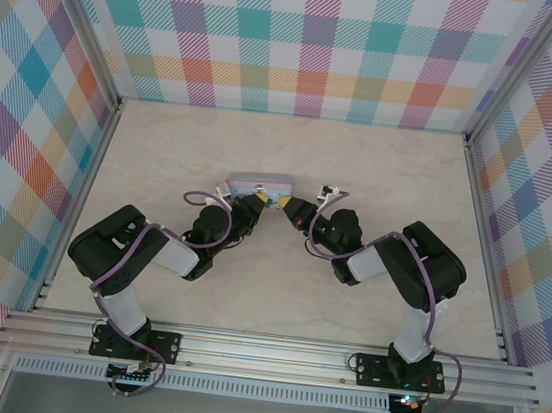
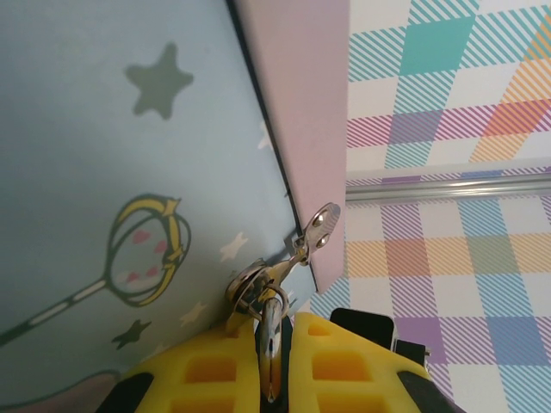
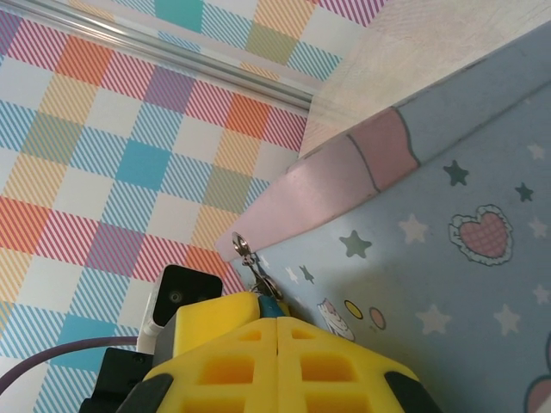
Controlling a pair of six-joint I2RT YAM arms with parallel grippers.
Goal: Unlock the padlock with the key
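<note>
Closed gripper [image 3: 277,323], apparently against tin [image 3: 448,284]

Both arms folded inward; left gripper [image 2: 274,348] pinched shut, right gripper [image 3: 277,325] fully closed

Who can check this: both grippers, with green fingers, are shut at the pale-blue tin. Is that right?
No. The fingers are yellow, not green, as both wrist views show. The left gripper and right gripper are shut at the pale-blue tin.

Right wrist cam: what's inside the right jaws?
Shut fingers pinch what looks like the key: a blue sliver shows at the tips, thin silvery latch rising in front of the tin. The fingers cover the rest of the key.
</note>
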